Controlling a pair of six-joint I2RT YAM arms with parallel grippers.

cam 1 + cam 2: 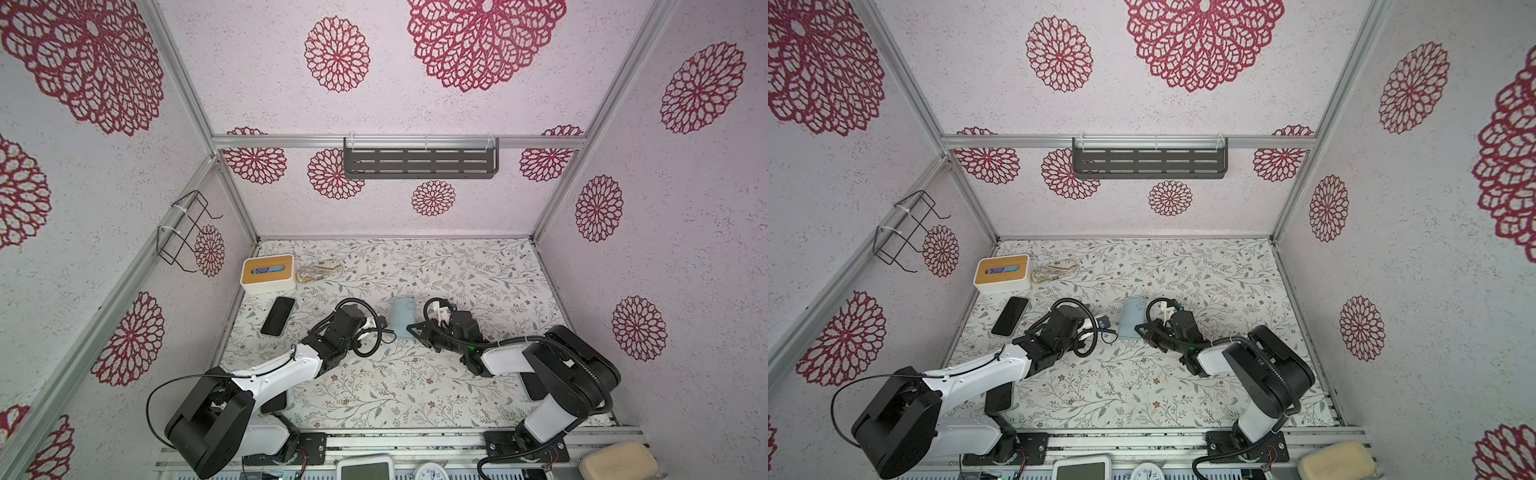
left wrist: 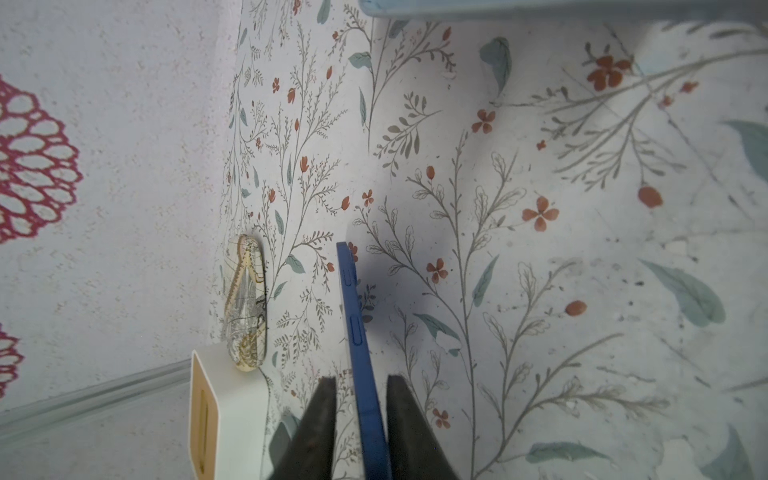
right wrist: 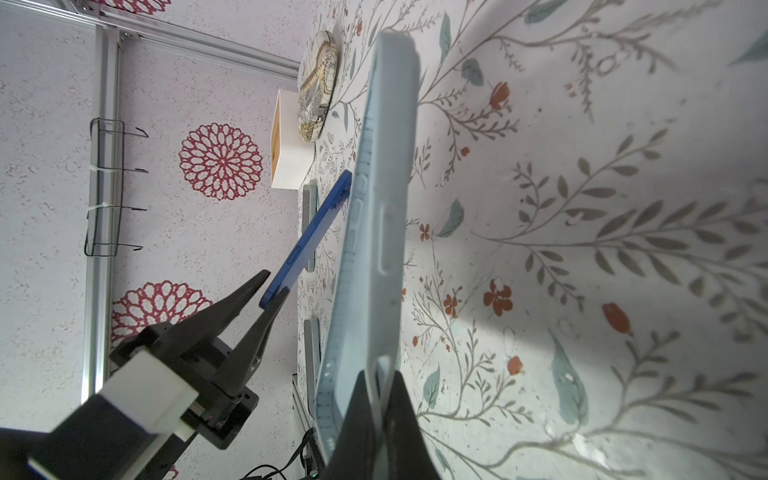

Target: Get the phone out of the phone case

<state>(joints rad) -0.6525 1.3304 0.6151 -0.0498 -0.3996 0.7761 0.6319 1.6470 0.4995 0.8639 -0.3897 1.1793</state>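
Observation:
The blue phone [image 2: 357, 316] is out of the case, seen edge-on between the fingers of my left gripper [image 2: 361, 377]. The jaws stand a little apart with a gap on each side of it. From the right wrist view the phone [image 3: 309, 235] slopes down toward the table, its raised end between the left gripper's [image 3: 276, 282] fingertips. In both top views the left arm's wrist [image 1: 343, 326] [image 1: 1063, 324] hides this phone. My right gripper [image 3: 380, 372] [image 1: 413, 330] is shut on the near end of the empty light-blue phone case [image 3: 374, 232] [image 1: 403, 318] [image 1: 1133, 318].
A black-screened handset [image 1: 278, 316] lies flat near the left wall. Behind it stand a white tissue box with a wooden lid [image 1: 268, 274] and a patterned glasses case [image 1: 318, 270]. A wire rack [image 1: 183, 232] hangs on the left wall and a grey shelf [image 1: 419, 162] on the back wall.

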